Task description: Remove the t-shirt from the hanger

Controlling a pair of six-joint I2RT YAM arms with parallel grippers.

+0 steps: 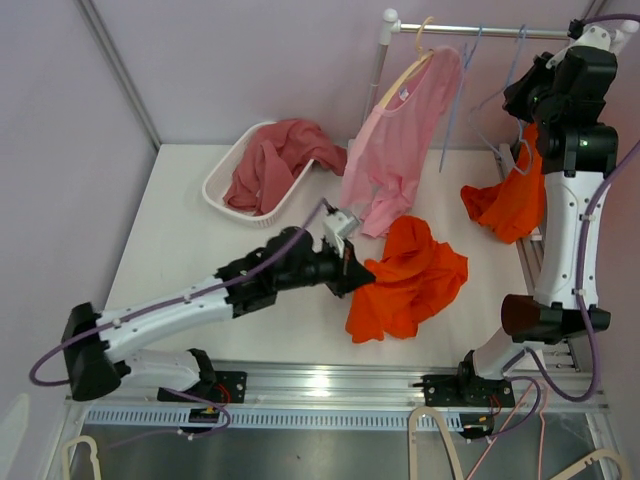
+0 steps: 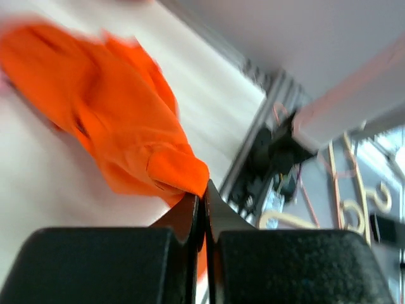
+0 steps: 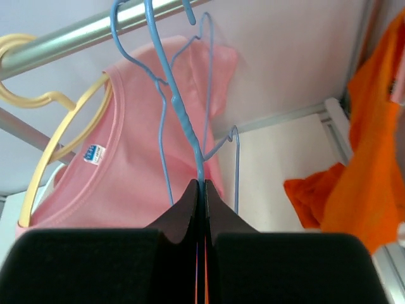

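Note:
An orange t-shirt point(image 1: 410, 275) hangs from my left gripper above the white table; it also shows in the left wrist view point(image 2: 120, 120). My left gripper point(image 1: 350, 272) is shut on its near edge point(image 2: 204, 193), with orange cloth between the jaws. My right gripper point(image 1: 522, 95) is raised at the clothes rail point(image 1: 490, 31) and is shut on a thin blue hanger point(image 3: 190, 136), pinched at the fingertips point(image 3: 201, 185). A second orange t-shirt point(image 1: 512, 200) hangs below the right arm and shows in the right wrist view point(image 3: 364, 177).
A pink t-shirt point(image 1: 400, 140) hangs on a yellow hanger point(image 3: 47, 145) from the rail. A white basket point(image 1: 222, 195) with red clothes stands at the back left. Another blue hanger point(image 1: 453, 110) hangs beside the pink shirt. Spare hangers lie below the table's front rail point(image 1: 330, 385).

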